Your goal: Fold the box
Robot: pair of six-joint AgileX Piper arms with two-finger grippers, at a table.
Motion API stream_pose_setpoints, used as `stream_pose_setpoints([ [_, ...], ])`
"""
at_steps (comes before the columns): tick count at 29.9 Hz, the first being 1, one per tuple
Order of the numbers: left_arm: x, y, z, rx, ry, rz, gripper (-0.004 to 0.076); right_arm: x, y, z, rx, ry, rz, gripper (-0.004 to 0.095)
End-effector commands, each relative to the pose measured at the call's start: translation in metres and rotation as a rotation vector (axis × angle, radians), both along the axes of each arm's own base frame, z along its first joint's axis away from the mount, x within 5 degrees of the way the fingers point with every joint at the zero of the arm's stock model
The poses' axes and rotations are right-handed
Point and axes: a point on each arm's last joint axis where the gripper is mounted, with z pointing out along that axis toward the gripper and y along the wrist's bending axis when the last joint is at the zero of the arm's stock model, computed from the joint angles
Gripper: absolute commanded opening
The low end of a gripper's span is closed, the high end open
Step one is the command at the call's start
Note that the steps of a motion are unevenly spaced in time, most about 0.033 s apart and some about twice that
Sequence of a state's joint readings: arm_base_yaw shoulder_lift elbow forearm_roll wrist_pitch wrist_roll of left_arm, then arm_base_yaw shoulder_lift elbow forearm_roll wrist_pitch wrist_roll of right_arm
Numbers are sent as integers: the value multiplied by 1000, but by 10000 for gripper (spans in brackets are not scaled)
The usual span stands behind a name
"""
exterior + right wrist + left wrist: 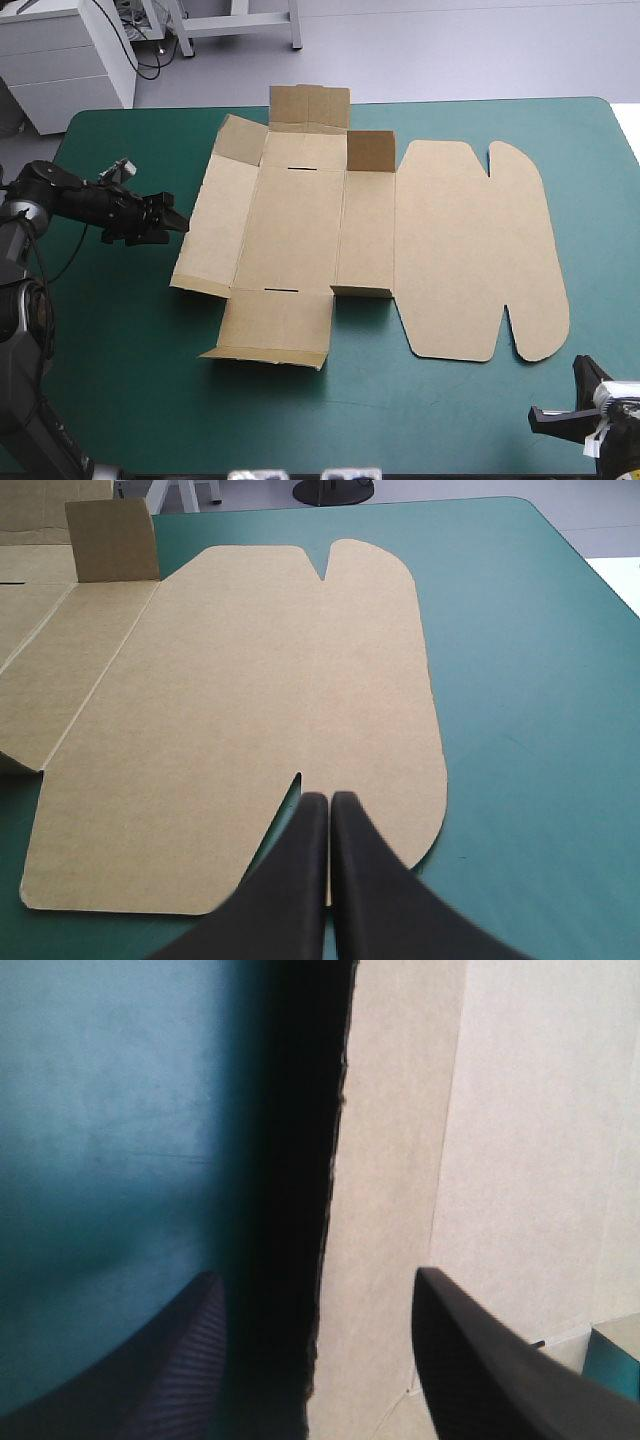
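The brown box [300, 230] lies as a cut sheet across the middle of the table. Its rounded lid [470, 250] is flat on the right, and small flaps [370, 152] stand up at its far side. My left gripper [172, 220] is low at the sheet's left edge. In the left wrist view it is open [315, 1275], one finger over the board [500, 1110] and the other over the cover, with the raised edge between them. My right gripper [580, 372] sits near the table's front right corner, shut [328, 798] and empty, just short of the lid [250, 700].
The teal-green cover [120, 330] surrounds the sheet on all sides. The table's near edge runs close behind my right gripper, and its left edge is just behind my left arm. One upright flap [112, 540] stands far ahead of my right gripper.
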State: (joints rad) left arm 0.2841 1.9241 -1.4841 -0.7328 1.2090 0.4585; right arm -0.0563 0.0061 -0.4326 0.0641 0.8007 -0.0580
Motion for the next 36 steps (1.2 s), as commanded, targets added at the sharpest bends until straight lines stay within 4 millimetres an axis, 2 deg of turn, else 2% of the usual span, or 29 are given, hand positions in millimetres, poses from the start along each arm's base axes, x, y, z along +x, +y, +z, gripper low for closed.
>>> stream_pose_setpoints([
  [1, -2, -6, 23, -59, -38, -13, 401, 2, -1, 15, -6, -79, -5, -4],
  [9, 7, -10, 2, -177, 24, -5, 400, 2, -1, 15, -6, -79, -5, -4],
  [15, 9, -20, 0, -188, 27, -28, 401, 2, -1, 15, -7, -79, -5, -4],
  [25, 7, -67, -7, -84, 68, -195, 401, 2, -1, 15, -8, -83, -6, -4],
  [31, 5, -72, -10, -45, 112, -190, 400, 2, -1, 15, -8, -83, -6, -4],
  [34, 5, -70, -10, -37, 112, -191, 368, 2, -1, 15, -8, -86, -6, -4],
  [36, 5, -71, -10, -39, 111, -191, 306, 2, -1, 15, -8, -88, -6, -4],
])
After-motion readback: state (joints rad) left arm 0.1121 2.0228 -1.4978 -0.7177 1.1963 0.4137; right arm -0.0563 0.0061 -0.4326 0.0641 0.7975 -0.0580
